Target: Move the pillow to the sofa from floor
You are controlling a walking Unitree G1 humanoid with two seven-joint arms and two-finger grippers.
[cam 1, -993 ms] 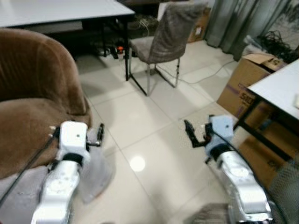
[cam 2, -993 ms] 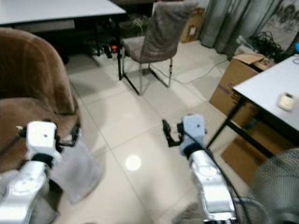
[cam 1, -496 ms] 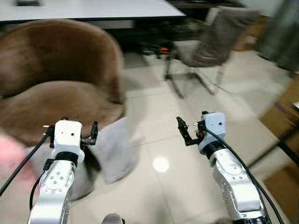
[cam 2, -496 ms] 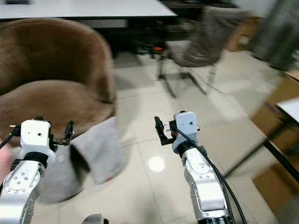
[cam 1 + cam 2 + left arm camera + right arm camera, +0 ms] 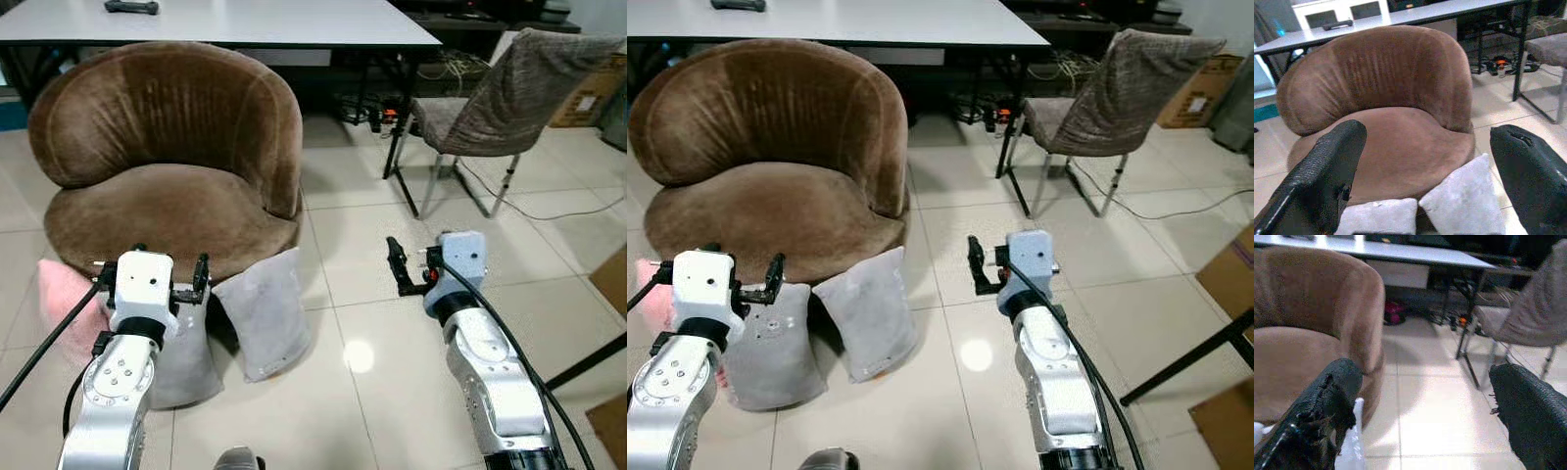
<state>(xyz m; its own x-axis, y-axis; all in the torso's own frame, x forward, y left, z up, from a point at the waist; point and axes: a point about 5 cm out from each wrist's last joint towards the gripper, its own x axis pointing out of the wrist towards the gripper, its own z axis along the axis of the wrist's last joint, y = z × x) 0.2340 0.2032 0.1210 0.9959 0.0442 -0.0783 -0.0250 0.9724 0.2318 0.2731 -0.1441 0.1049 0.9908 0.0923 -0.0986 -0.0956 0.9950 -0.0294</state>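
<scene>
Here, two grey pillows are seen on the tiled floor (image 5: 392,245), leaned against the front of the brown sofa (image 5: 167,166). The right pillow (image 5: 263,311) stands tilted, with one corner up, and the left pillow (image 5: 769,345) stands just beside it, partly hidden behind the left arm in the left eye view. A pink cushion (image 5: 61,299) lies on the floor at the sofa's left side. The left claw (image 5: 201,276) is held in the air above the left pillow, near the sofa's front edge, and it touches nothing; in the left wrist view its two black fingers (image 5: 1327,171) are spread wide apart, with the sofa seat and both pillows seen between them. The right claw (image 5: 396,266) is held over the bare floor, well apart from the pillows, and its fingers (image 5: 1327,401) are also spread apart and carry nothing. Behind the sofa a white tabletop (image 5: 255,22) is seen, with a dark remote (image 5: 131,7) lying on it. A grey chair (image 5: 509,98) stands to the right, with cables on the floor behind it. A cardboard box (image 5: 1205,83) carries a white label, but its writing cannot be read.
</scene>
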